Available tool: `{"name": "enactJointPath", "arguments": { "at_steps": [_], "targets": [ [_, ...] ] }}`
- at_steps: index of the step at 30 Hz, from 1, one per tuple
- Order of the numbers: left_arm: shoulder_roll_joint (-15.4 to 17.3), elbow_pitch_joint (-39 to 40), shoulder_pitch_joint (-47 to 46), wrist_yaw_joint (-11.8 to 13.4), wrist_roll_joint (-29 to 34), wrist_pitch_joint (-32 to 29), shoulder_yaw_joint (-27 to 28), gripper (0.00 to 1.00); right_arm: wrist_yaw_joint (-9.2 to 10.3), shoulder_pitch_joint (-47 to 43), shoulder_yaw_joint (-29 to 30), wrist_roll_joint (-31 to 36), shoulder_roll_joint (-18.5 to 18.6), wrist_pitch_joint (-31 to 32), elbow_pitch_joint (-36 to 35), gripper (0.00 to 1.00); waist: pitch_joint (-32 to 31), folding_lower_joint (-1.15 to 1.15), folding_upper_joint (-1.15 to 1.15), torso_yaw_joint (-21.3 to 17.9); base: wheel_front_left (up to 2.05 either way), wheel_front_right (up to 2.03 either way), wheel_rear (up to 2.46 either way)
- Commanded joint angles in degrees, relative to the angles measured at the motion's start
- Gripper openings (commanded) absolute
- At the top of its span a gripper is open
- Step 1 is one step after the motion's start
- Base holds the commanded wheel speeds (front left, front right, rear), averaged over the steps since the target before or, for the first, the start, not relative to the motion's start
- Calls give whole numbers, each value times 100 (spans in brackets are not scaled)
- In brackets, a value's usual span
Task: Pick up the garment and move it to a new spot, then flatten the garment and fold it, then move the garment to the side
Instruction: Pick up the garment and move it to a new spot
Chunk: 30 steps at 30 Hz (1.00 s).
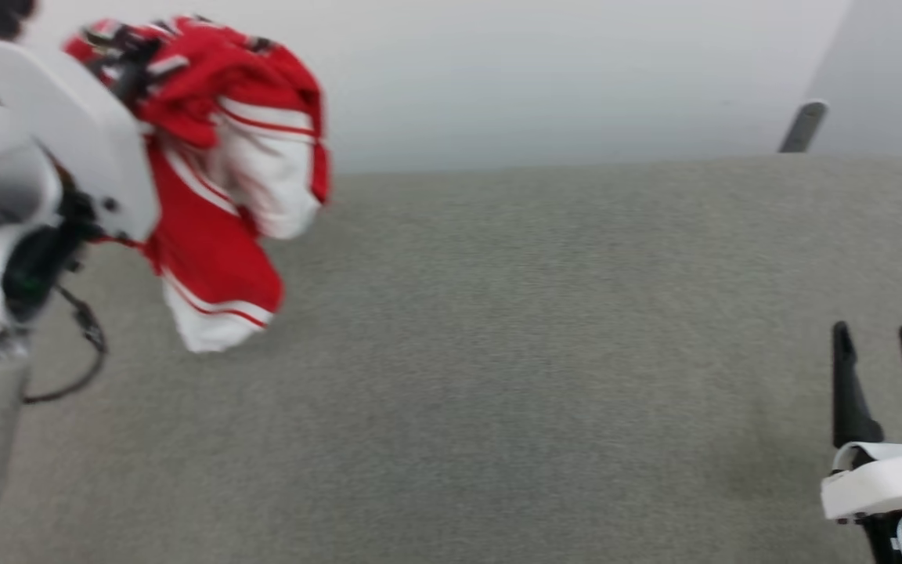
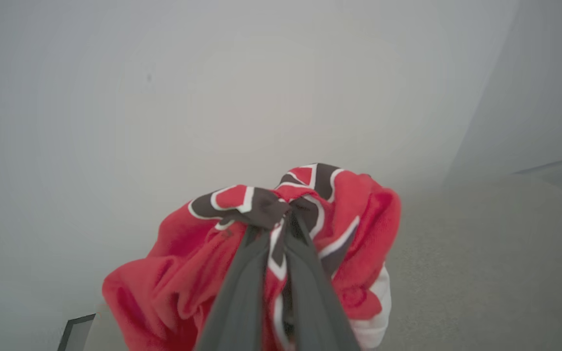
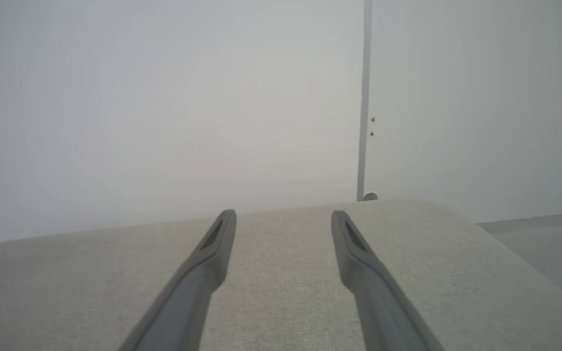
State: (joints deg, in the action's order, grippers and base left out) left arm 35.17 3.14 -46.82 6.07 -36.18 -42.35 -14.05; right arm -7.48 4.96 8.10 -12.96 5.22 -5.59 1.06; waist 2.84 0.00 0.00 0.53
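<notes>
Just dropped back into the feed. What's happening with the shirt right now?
The left end effector is shut on the garment, gripping it by a bunch of cloth, so the red-and-white jersey hangs crumpled over the left side of the grey fabric surface. The right end effector is open and empty, low on the right. Nothing has been flattened or folded yet.

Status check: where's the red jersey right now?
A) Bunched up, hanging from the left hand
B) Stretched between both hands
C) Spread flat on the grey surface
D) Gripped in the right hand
A: the left hand is shut on a fold of the garment, which hangs bunched from it, while the right hand is open with nothing in it.
</notes>
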Motion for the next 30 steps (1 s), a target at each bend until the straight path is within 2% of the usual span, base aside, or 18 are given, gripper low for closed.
{"name": "enactJointPath", "arguments": {
  "at_steps": [1, 10, 15, 21, 30],
  "targets": [
    [-79, 108, 108, 48, -40, -40, -64, 0, -2, -75, 101, 75, -8, -39, -37, 100, 33, 0, 0, -326, 0, 0, 0],
    [-532, 441, 366, 214, 5, -273, -615, 0, -2, -97, 383, 97, -107, -76, -25, 100, 316, 0, 0, -787, 0, 0, 0],
    [-710, 309, 621, 193, 20, -254, -902, 0, -2, -1, 339, 49, -158, -204, 89, 100, 497, 0, 0, -954, 0, 0, 0],
    [-897, -64, 973, 91, -39, -213, -1238, 0, -2, 128, 234, 8, -198, -358, 240, 100, 682, 0, 0, -1064, 0, 0, 0],
    [-1123, -996, 1295, -222, -135, -15, -1592, 0, -2, 302, 60, -58, -224, -571, 524, 100, 828, 0, 0, -1125, 0, 0, 0]
  ]
}}
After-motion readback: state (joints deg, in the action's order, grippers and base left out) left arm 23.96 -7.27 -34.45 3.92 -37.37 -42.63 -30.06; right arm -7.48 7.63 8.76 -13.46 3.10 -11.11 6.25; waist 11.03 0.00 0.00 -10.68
